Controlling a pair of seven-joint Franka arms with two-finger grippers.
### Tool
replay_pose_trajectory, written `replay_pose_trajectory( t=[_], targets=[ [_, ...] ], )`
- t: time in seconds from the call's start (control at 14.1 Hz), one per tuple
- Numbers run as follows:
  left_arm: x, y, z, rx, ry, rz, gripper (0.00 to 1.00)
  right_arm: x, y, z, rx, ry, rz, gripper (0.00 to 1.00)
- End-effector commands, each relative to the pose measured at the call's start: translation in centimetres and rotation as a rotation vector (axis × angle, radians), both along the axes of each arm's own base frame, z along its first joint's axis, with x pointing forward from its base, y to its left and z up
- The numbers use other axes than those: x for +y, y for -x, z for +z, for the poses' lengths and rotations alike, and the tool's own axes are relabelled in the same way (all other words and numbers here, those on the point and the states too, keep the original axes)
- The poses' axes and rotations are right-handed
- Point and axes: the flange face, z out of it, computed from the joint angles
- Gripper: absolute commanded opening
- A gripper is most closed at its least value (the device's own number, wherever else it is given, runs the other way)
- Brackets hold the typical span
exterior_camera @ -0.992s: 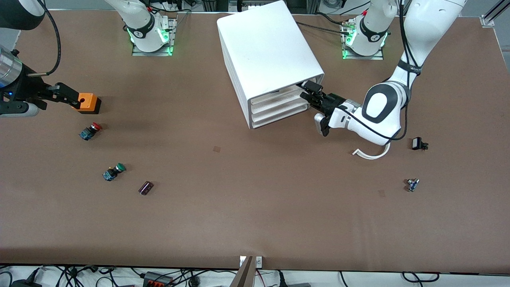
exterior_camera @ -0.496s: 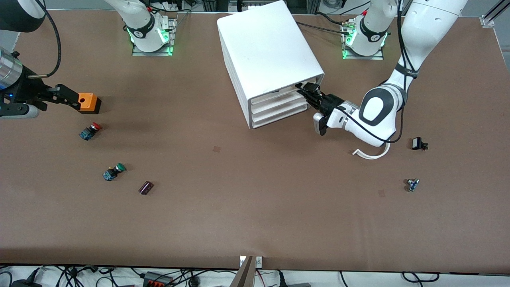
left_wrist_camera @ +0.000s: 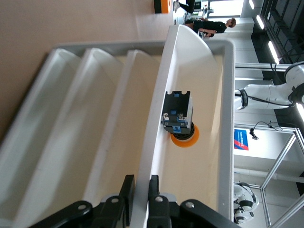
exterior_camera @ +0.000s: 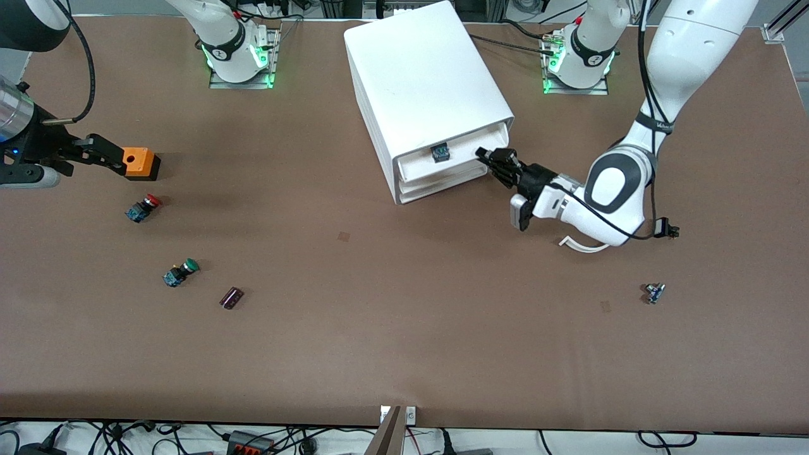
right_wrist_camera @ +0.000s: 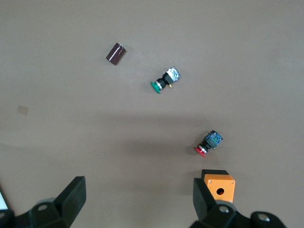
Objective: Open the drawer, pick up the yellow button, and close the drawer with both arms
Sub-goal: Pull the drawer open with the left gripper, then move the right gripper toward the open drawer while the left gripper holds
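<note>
The white cabinet point(exterior_camera: 430, 88) stands at the table's back middle. Its top drawer point(exterior_camera: 471, 146) is pulled partly out. The button point(exterior_camera: 440, 152) lies inside it, black body with an orange cap, seen close in the left wrist view point(left_wrist_camera: 178, 118). My left gripper point(exterior_camera: 492, 159) is shut on the drawer's front wall point(left_wrist_camera: 159, 128); one finger is inside and one outside point(left_wrist_camera: 140, 183). My right gripper point(exterior_camera: 100, 151) waits open and empty over the table at the right arm's end, and its wrist view point(right_wrist_camera: 138, 190) shows only bare table between the fingers.
An orange box point(exterior_camera: 140, 163) sits beside the right gripper. A red-capped button point(exterior_camera: 143, 207), a green-capped button point(exterior_camera: 180, 272) and a dark cylinder point(exterior_camera: 231, 297) lie nearer the camera. A white curved strip point(exterior_camera: 584, 245) and two small parts point(exterior_camera: 663, 227) point(exterior_camera: 654, 292) lie near the left arm.
My left gripper closed on the top drawer's front and drew it out of the cabinet, uncovering the button. The right arm has not moved.
</note>
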Motion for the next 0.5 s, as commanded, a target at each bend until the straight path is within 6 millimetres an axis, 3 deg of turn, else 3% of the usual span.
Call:
replay_pose_trajectory(
  t=[0.0,0.21,0.35,0.43],
  targets=[
    [2.0,-4.2,-1.1,-0.015,-0.041,0.023,0.05,0.7,-1.5,1.2,-0.033,-0.008,0.009,1.0],
    [3.4,-6.3,-1.2,-0.039,-0.08,0.025,0.05,4.6,-3.5,1.2,-0.047,-0.061,0.055,1.0],
    [3.4,-6.9,-0.8,-0.049,-0.086,0.027,0.06,10.0,-4.3,1.0,-0.068,-0.095,0.13,1.0],
    [3.6,-6.9,-0.8,-0.047,-0.09,0.03,0.39,12.1,-4.5,0.7,-0.078,-0.102,0.161,1.0]
  ],
)
